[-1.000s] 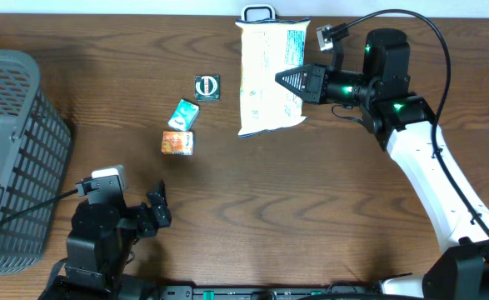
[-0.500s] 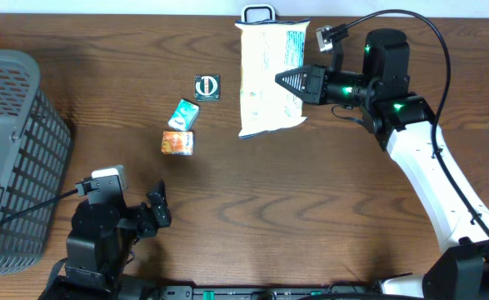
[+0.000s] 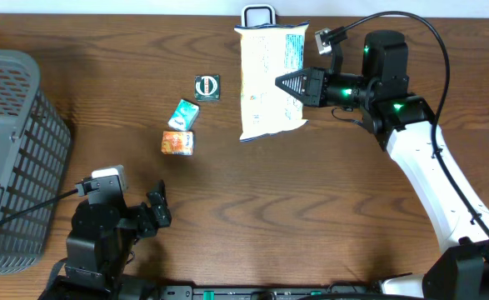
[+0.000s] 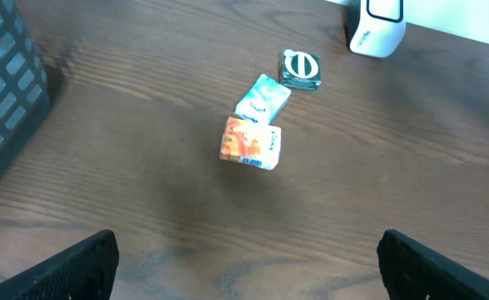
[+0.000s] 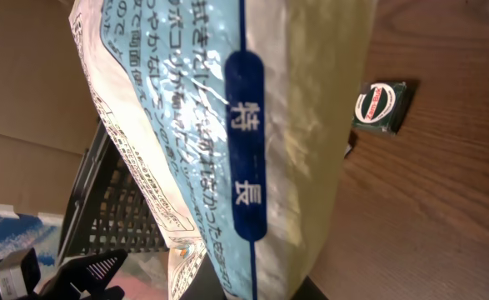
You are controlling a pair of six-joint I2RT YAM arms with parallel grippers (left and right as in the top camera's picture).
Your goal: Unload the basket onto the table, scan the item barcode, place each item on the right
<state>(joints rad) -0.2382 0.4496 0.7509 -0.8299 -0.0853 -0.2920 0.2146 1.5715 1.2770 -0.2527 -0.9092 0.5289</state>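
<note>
Item: snack bag (image 3: 269, 83) held up near scanner (image 3: 259, 14) | Right gripper (image 3: 282, 82): clamped on snack bag edge | Left gripper (image 3: 156, 208): jaws apart, empty | Progress: pickup done, scan apparently outstanding.

Bare table (image 3: 294, 208) ahead of my left tool (image 3: 161, 207) and across the centre gives free passage. Obstacles: basket (image 3: 11, 158) at left; orange pack (image 3: 177, 142), teal pack (image 3: 183, 114), green pack (image 3: 207, 87) clustered beyond; bag (image 3: 269, 79) before the scanner (image 3: 258, 14) at far edge.
</note>
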